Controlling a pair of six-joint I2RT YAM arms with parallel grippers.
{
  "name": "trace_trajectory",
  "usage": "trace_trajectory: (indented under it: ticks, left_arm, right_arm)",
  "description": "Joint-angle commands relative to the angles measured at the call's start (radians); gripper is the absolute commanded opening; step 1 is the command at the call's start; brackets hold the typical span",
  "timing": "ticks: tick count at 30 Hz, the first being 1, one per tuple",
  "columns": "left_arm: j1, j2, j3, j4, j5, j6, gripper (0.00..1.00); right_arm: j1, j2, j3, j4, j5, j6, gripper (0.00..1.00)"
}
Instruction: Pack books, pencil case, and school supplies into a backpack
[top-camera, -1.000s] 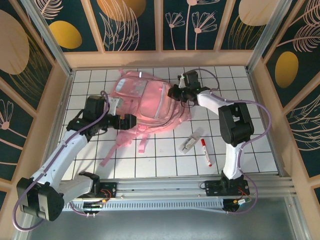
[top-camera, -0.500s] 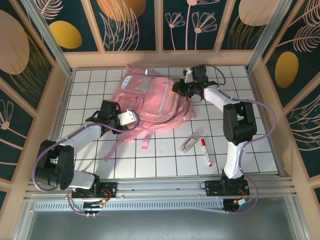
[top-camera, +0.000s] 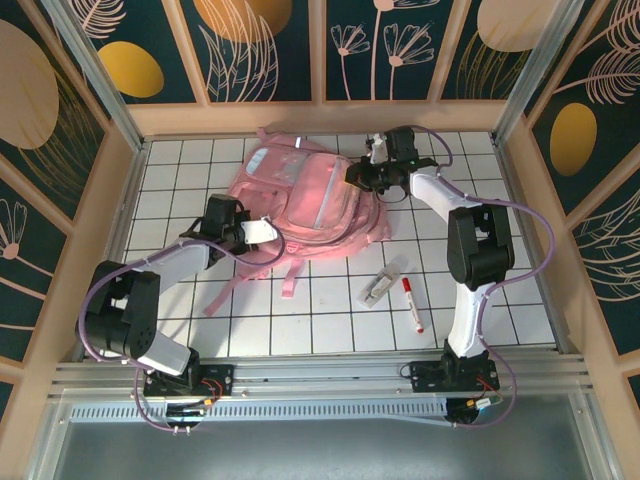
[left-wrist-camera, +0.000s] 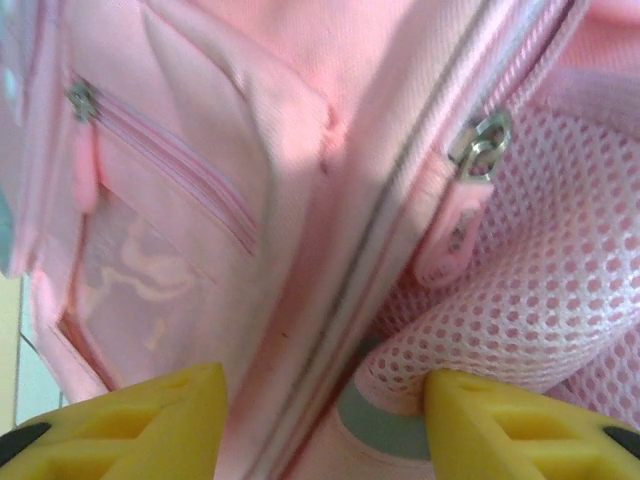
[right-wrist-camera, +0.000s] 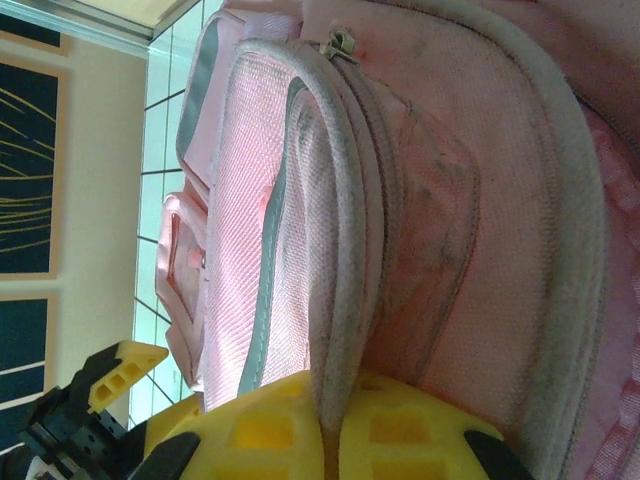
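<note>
My right claw (right-wrist-camera: 325, 440) is pressed together on the pale piping at the rim of the backpack (right-wrist-camera: 420, 200), which runs straight down between my yellow fingers. My left claw (left-wrist-camera: 325, 430) straddles a zip seam on the other side. Its fingers (left-wrist-camera: 150, 420) stand apart with pink cloth and mesh bulging between them, and I cannot tell whether they bite.

I judge the step in hand to be getting the bag's mouth open. To do it well I should close the left claw on the firm seam rather than the loose mesh. The zip pull (left-wrist-camera: 480, 145) hangs just above my right-hand finger and would be the better hold. The right pinch should stay firm, and I should draw the two sides apart with a slight lift, so the soft bag does not simply slide.

From above, the backpack (top-camera: 310, 195) lies at the far middle of the counter (top-camera: 520, 300), between my left claw (top-camera: 255, 232) and right claw (top-camera: 358, 180). Its straps (top-camera: 290, 285) trail toward me and could snag the left arm. The marker (top-camera: 411, 303) and a long pale flat item (top-camera: 382, 285) lie side by side near my right arm, well apart from the bag. With both claws at the bag, one must let go to fetch them.
</note>
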Motion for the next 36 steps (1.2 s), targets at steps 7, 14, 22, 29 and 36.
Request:
trace_trajectory:
  ticks: [7,14,22,29,36]
  left_arm:
    - [0.052,-0.050,0.174,-0.240,0.180,0.176,0.51]
    - [0.056,0.062,0.161,-0.143,0.151,0.220,0.60]
    - [0.057,0.116,0.136,-0.131,0.141,0.231,0.66]
    - [0.057,0.204,0.188,-0.213,0.166,0.297,0.83]
    - [0.052,0.266,0.197,-0.148,0.175,0.278,0.55]
  right_arm:
    - [-0.012,-0.006,0.035,-0.107,-0.076,-0.095,0.07]
    - [-0.008,-0.004,0.059,-0.171,-0.075,-0.127,0.07]
    - [-0.008,0.003,0.064,-0.210,-0.068,-0.152,0.07]
    - [-0.008,0.016,0.075,-0.226,-0.076,-0.171,0.07]
    - [-0.007,0.036,0.089,-0.239,-0.070,-0.181,0.07]
